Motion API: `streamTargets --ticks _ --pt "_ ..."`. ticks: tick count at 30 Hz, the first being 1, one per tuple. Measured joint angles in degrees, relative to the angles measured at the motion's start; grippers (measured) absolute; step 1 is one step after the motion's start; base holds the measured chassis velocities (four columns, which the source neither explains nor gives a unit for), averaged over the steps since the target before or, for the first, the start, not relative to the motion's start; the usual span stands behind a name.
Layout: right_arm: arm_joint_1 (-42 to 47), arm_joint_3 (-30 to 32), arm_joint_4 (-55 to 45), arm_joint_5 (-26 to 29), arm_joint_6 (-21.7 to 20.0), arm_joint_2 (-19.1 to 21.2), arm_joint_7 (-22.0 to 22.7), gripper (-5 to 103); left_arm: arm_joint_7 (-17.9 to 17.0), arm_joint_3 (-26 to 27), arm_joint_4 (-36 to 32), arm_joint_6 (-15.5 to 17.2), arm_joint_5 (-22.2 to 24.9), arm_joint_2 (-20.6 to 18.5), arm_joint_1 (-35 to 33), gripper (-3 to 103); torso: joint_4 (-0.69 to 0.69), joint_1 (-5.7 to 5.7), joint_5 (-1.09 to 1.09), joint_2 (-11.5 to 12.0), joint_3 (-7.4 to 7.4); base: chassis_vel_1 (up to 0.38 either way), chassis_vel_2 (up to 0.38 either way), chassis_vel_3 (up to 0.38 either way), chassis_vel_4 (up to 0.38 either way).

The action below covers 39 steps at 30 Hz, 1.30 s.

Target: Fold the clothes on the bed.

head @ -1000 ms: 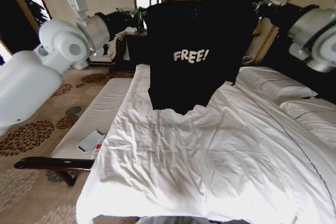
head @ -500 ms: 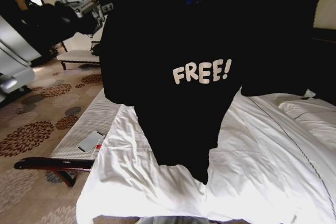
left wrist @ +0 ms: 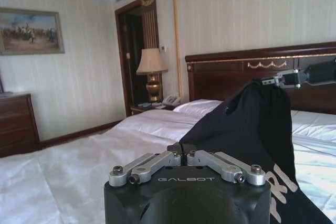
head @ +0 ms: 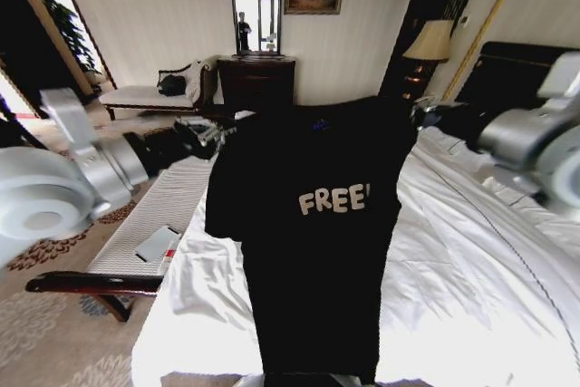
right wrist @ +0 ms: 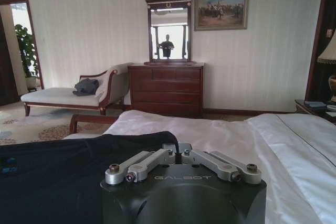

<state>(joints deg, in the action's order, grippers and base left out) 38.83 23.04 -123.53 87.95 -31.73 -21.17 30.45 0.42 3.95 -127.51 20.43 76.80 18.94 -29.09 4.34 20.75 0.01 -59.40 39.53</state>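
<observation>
The clothes are one black T-shirt [head: 308, 251] with white "FREE!" lettering, hanging stretched in the air over the foot of the white bed [head: 471, 296]. My left gripper [head: 217, 129] is shut on one shoulder and my right gripper [head: 421, 113] is shut on the other. The hem hangs down to the bed's near edge. In the left wrist view the left gripper [left wrist: 181, 148] pinches the black fabric [left wrist: 247, 124], with the right gripper [left wrist: 286, 78] at the far end of it. In the right wrist view the right gripper [right wrist: 176, 148] grips the shirt [right wrist: 68, 177].
A pale cushioned bench [head: 172, 197] runs along the bed's left side with a small flat item [head: 156, 244] on it. A dark wooden rail [head: 91, 283] sticks out near its front. A dresser with mirror [head: 258, 79], a lamp [head: 433, 43] and the dark headboard [head: 507, 61] stand behind.
Both arms have come down and moved away from the camera with the shirt. It hung high and close half a second ago; now it hangs lower, its hem near the bed's front edge.
</observation>
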Motion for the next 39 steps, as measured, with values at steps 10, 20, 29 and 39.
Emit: streamTargets --ticks 10,20,29,39 --pt "-0.72 -11.92 15.84 -12.16 7.24 -7.65 -9.8 0 -0.01 -23.34 18.93 -0.23 -8.35 15.71 16.05 0 0.0 -0.01 0.01 -0.01 -0.02 0.0 0.0 0.0 0.0" --pt "-7.84 -23.72 33.67 -26.61 15.87 -14.93 -18.76 0 0.03 -33.54 35.68 -1.83 -13.76 25.35 22.02 0 -0.05 -0.03 -0.01 -0.02 -0.02 0.0 0.0 0.0 0.0" --pt "-13.84 -31.14 47.85 -32.69 20.96 -22.27 -22.26 0 -0.02 -36.78 52.22 -4.08 -20.58 39.16 24.7 0 0.03 -0.02 0.01 -0.02 -0.02 0.0 0.0 0.0 0.0" --pt "-25.0 -35.9 71.94 -39.26 26.06 -33.47 -27.79 0 -0.02 -39.48 83.16 -8.92 -27.09 58.41 30.98 0 -0.02 -0.01 -0.01 -0.02 -0.01 0.0 0.0 0.0 0.0"
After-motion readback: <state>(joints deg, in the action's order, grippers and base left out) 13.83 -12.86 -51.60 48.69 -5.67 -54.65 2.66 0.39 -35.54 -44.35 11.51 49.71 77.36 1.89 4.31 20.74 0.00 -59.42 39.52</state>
